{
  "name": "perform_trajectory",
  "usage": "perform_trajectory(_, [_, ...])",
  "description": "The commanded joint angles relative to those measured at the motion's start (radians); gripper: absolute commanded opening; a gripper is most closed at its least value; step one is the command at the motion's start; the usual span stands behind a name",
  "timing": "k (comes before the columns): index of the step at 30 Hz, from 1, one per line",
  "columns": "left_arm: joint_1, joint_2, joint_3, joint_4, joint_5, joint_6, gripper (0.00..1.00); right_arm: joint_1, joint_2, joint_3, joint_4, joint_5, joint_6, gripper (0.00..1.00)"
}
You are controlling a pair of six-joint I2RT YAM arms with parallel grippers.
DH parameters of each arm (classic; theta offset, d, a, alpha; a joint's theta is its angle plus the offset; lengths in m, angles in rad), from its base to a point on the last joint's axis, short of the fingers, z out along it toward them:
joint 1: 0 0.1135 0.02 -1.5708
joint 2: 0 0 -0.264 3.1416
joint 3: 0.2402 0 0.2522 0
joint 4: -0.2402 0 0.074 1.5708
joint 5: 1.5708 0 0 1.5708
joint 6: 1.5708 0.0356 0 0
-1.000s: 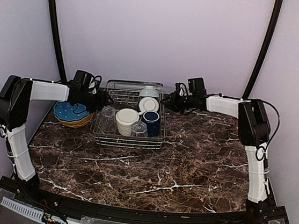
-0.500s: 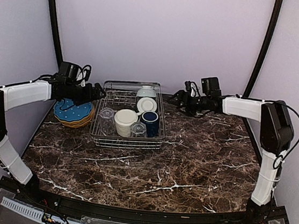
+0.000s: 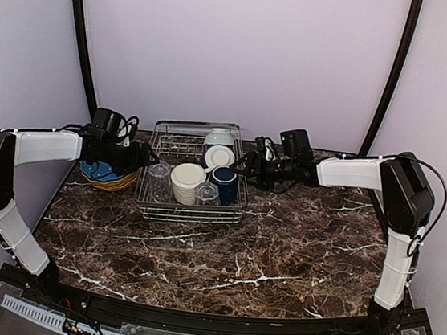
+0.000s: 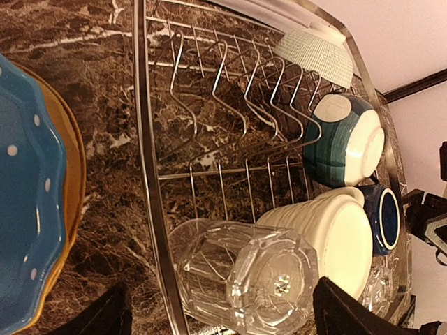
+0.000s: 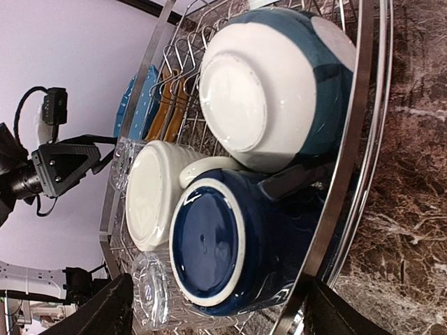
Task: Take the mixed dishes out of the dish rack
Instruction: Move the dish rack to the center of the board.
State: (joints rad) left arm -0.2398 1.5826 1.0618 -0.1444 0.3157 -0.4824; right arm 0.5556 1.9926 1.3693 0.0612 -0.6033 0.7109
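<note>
Wire dish rack (image 3: 190, 215) holds bowls (image 3: 187, 182), blue mug (image 3: 224, 183), glasses (image 3: 159, 178); plates (image 3: 108, 177) stacked beside.

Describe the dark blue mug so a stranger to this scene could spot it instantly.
Find the silver wire dish rack at the table's far side. In its near right corner, beside the big cream bowl, sits the mug: the rack's only navy piece.

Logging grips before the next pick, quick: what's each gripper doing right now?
Left gripper: open, holding nothing.
Right gripper: open, holding nothing.
</note>
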Motion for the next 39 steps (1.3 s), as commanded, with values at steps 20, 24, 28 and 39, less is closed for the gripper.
perform_trajectory(20, [-0.052,0.095,0.042,0.042,0.043,-0.006,0.84,0.119,-0.195,-0.3,0.346,-0.073,0.164,0.41])
perform_trajectory(24, [-0.052,0.089,0.043,0.035,0.032,0.0,0.84,0.19,-0.217,-0.296,0.326,-0.044,0.165,0.37])
perform_trajectory(28, [-0.052,0.102,0.041,0.03,0.026,0.005,0.84,0.198,-0.244,-0.332,0.292,0.023,0.135,0.37])
perform_trajectory(39, [-0.058,0.067,0.103,-0.077,-0.048,0.058,0.98,0.048,-0.22,-0.31,0.115,0.035,-0.013,0.74])
